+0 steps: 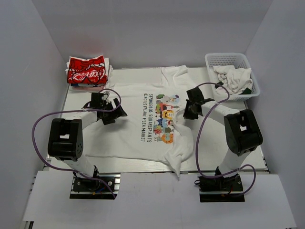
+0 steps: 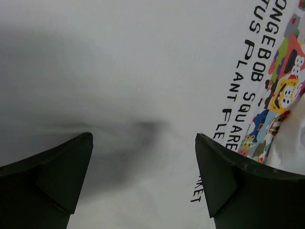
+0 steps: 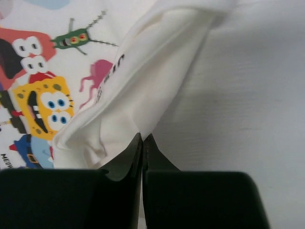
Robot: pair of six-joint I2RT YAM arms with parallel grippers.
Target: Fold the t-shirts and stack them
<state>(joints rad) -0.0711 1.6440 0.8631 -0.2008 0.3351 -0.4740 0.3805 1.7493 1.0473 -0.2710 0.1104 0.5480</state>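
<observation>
White walls (image 1: 43, 57) close in a pale table (image 1: 228, 157), seen from above with both arm bases at the bottom edge. A white t-shirt (image 1: 138, 138) lies spread over the middle of the table. Its dark lettering (image 1: 144, 117) and cartoon print (image 1: 165, 117) are turned sideways, and one sleeve trails off the near edge at lower centre. At the upper left a red t-shirt (image 1: 86, 70) with white script sits folded on top of a small pile of folded cloth (image 1: 107, 72), well apart from both grippers. At the upper right stands a white mesh basket (image 1: 212, 59) with crumpled white fabric (image 1: 233, 78) inside.

The left gripper (image 1: 114, 109) is over the plain part of the white t-shirt (image 2: 143, 71), left of the lettering (image 2: 243, 86). In the left wrist view the left gripper (image 2: 143, 181) has its two dark fingers (image 2: 62, 176) spread wide, with only flat cloth and a soft shadow between them.

The right gripper (image 1: 189, 112) is at the right side of the print. In the right wrist view the right gripper (image 3: 143, 148) has its fingers (image 3: 124, 167) pressed together, pinching the bottom of a raised fold of the white t-shirt (image 3: 143, 86). The cartoon print (image 3: 43, 102) lies flat to the left of that fold and bare table (image 3: 248, 119) to the right. A purple cable (image 1: 200, 138) loops from each arm.
</observation>
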